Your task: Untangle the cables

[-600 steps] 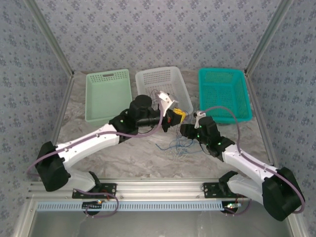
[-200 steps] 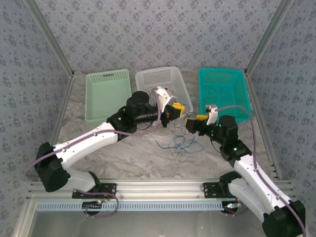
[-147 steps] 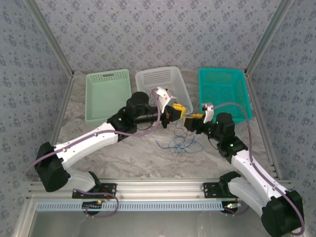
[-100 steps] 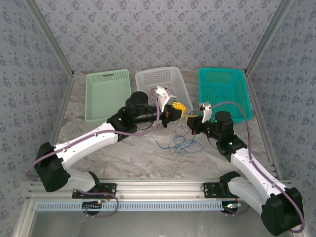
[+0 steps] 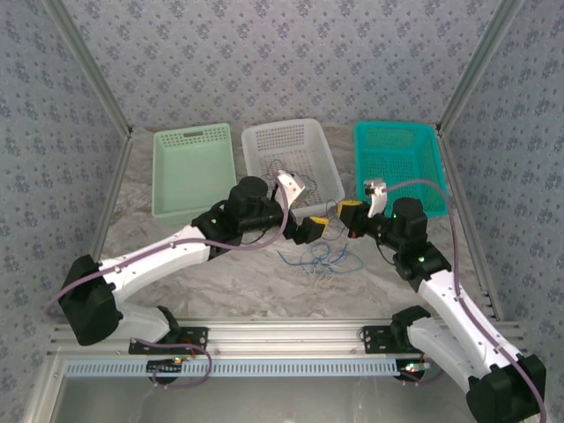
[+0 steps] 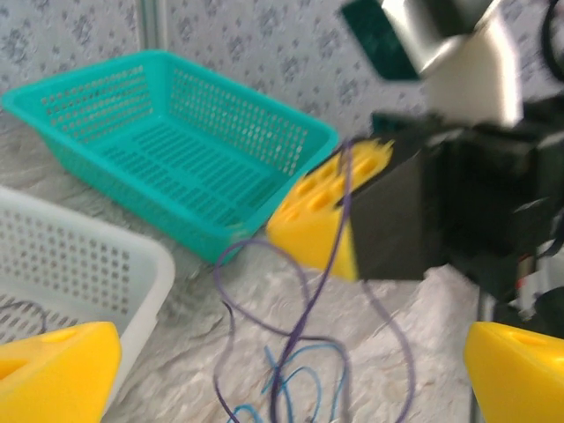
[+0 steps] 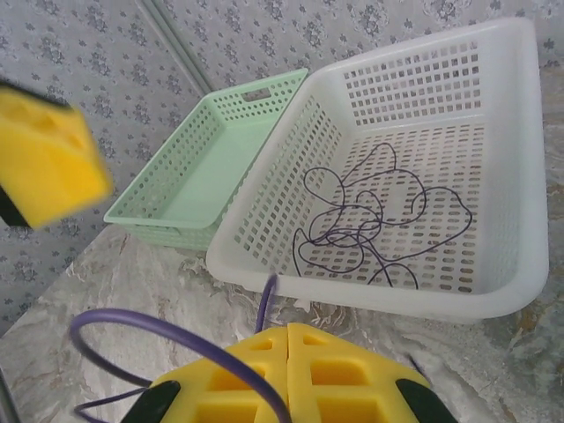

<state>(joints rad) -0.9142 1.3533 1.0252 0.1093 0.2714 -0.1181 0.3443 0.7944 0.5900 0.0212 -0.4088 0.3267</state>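
Green basket sits far left on the worktop, white basket just beside it. A dark cable lies curled inside the white basket. Left end effector hangs in front of the white basket's near edge; in the left wrist view its yellow pads are wide apart with nothing between them. Cables, a loose blue and purple tangle, lie on the worktop near the middle, just in front of both end effectors. Right end effector sits just beside the left one, facing it. In the right wrist view its pads are pressed together, clamped on a purple cable that loops up over them and trails down to the tangle. Teal basket far right, just behind the right arm.
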